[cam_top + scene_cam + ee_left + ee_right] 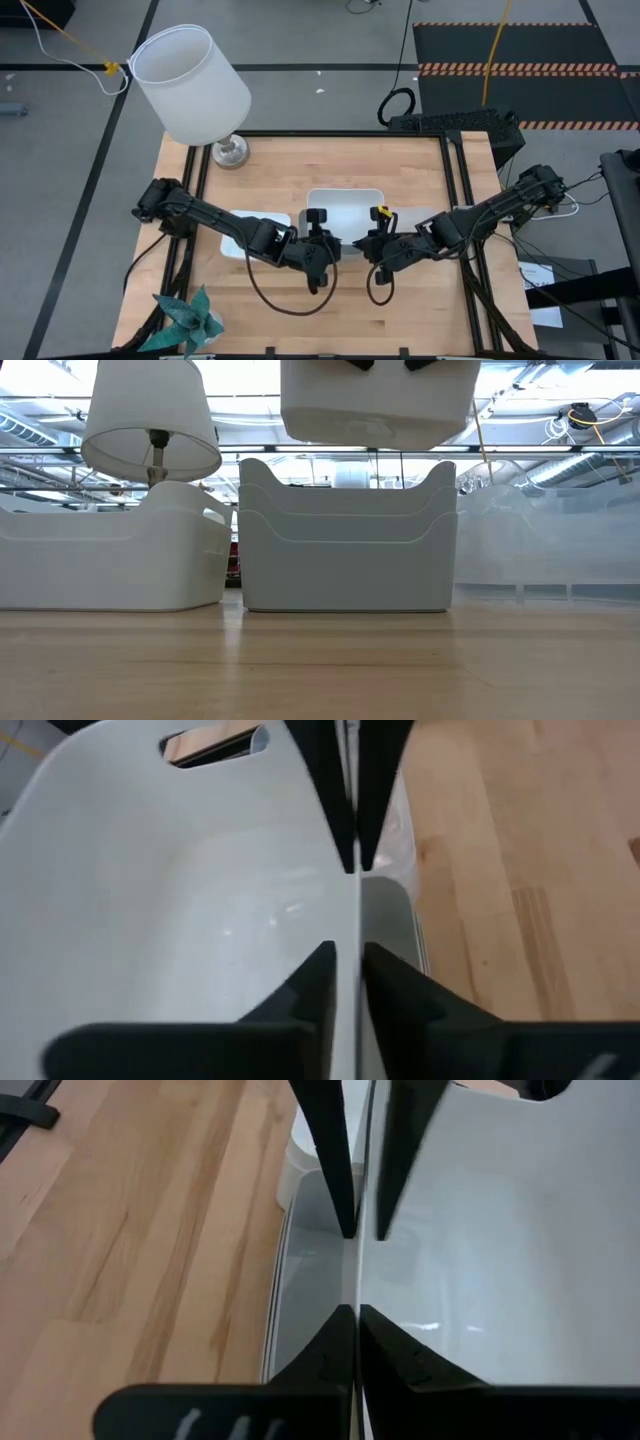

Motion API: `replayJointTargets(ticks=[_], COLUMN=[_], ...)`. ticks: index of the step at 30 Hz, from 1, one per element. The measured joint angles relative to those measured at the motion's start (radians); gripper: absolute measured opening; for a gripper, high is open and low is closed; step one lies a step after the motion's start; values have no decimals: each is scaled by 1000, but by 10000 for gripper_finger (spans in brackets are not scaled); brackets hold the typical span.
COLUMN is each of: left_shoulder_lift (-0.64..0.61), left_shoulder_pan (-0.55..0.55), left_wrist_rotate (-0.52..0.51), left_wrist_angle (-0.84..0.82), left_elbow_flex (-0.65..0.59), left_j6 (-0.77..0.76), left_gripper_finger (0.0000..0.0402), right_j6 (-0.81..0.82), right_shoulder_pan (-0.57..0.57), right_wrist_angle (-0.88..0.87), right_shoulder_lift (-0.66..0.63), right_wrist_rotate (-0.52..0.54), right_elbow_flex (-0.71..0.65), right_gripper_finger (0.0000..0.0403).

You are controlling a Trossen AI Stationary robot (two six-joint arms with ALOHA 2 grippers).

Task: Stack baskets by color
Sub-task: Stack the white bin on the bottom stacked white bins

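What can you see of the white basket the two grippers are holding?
The lifted white basket is opaque, glossy-looking plastic, shallow, with rounded corners and a slot handle cut in one end wall. It hangs level in the air above the grey stack at the table's middle, clear of its rims. Both grippers pinch the near long wall, side by side. Nothing else touches it.
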Motion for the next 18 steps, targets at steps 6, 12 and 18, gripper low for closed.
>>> replayJointTargets(ticks=[6, 12, 18], left_shoulder_lift=[1, 1, -31], left_shoulder_pan=[0, -2, -29], left_wrist_rotate=[6, 43, 42], left_wrist_angle=[0, -2, -48], left_elbow_flex=[0, 1, 1], left_j6=[14, 3, -11], left_gripper_finger=[8, 6, 5], right_j6=[-35, -59, -100], right_shoulder_pan=[0, 30, 83], right_wrist_angle=[0, 30, 127], right_shoulder_lift=[0, 0, -33], right_wrist_rotate=[3, -2, -4], right_elbow_flex=[0, 0, 0], right_gripper_finger=[6, 77, 176])
